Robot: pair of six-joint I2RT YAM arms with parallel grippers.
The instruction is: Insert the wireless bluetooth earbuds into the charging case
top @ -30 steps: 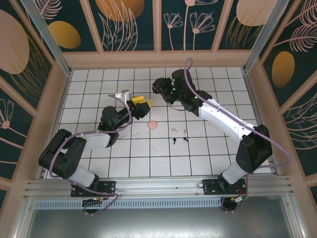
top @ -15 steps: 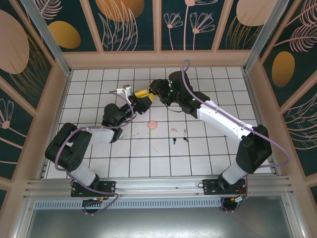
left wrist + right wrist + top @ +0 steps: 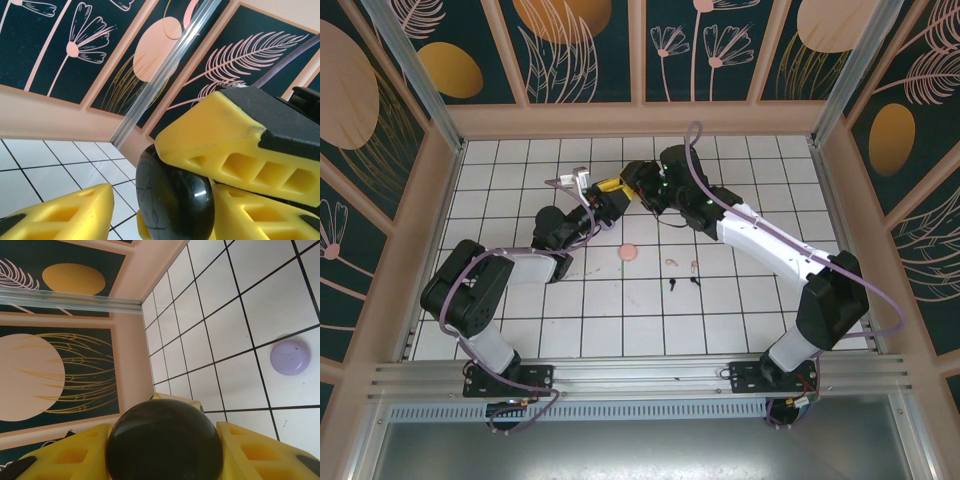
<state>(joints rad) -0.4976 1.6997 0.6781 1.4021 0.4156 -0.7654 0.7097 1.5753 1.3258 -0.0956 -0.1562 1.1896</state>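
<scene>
Right pincer (image 3: 163, 434) clamps the black case (image 3: 165, 447), well apart from the tabletop earbuds (image 3: 672, 263).

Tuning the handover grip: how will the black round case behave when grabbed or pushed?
The black case looks glossy and domed, so it may slip in the right gripper. With its round outline it would likely roll or skid if dropped on the tiled table. It looks rigid and probably won't deform.

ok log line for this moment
right hand shut on black case | left hand open around it | pink earbuds, black earbuds loose on table
</scene>
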